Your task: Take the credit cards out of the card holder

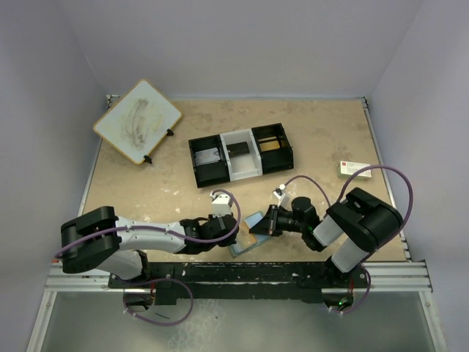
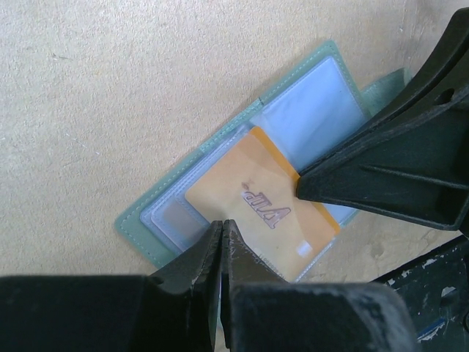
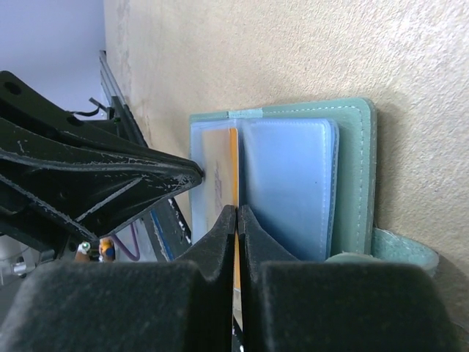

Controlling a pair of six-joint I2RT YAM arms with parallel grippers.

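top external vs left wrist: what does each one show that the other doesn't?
Top external only: three-compartment tray, smudged whiteboard, white box, and both arms in full.
Left wrist only: the VIP print on the orange card, the clear pocket sleeves and the clasp tab.
Both: the open card holder on the table, with the left gripper shut at the card's near edge and the right gripper shut on its far edge.

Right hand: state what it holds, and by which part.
The orange card, pinched by one edge in the shut right hand, partly inside the card holder.
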